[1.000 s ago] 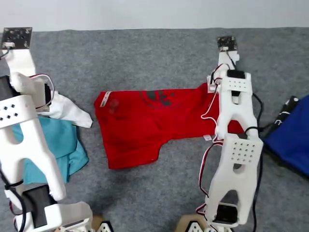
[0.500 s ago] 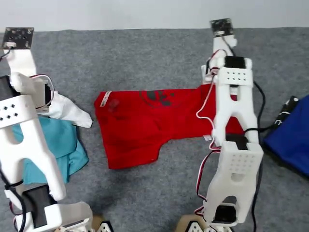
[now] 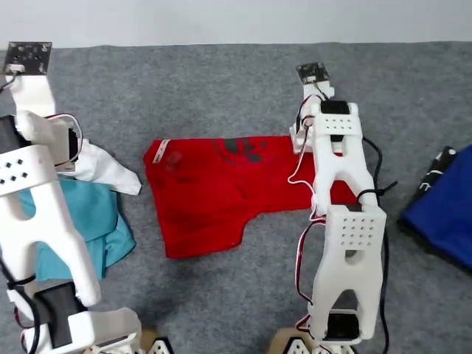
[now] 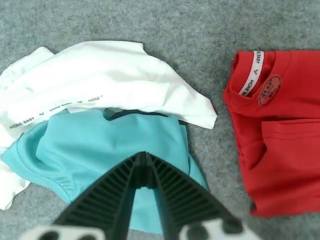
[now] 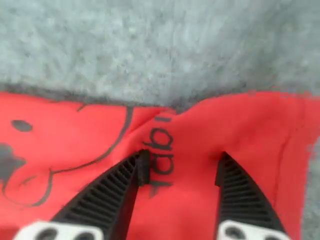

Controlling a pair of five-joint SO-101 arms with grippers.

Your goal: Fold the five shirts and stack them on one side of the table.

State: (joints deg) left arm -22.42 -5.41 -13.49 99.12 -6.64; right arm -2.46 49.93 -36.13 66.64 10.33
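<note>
1. The red shirt (image 3: 214, 188) lies flat on the middle of the grey table (image 3: 206, 88), between my two arms. Its long axis runs side to side across the table. Its neck end points toward my left arm, and a shorter flap reaches toward the near edge.
2. On the wrist view, a pale neck tape (image 4: 251, 73) with small lettering and a round patch (image 4: 269, 90) mark the collar of the red shirt (image 4: 285, 130).
3. A dark print (image 3: 241, 147) sits near the shirt's far edge.
4. My right gripper (image 5: 183, 165) is at that far edge, its jaws spread. Both tips rest on the red cloth, with the printed lettering and a raised crease between them.
5. My left gripper (image 4: 145, 162) has its jaws pressed together, holding nothing, above the teal shirt (image 4: 110, 155).
6. A white shirt (image 4: 100, 85) lies rumpled, overlapping the teal one, just beside the red collar. A strip of lettered tape (image 4: 55, 111) runs along it.
7. A blue shirt (image 3: 442, 214) lies at the table's right side, apart from the red one.
</note>
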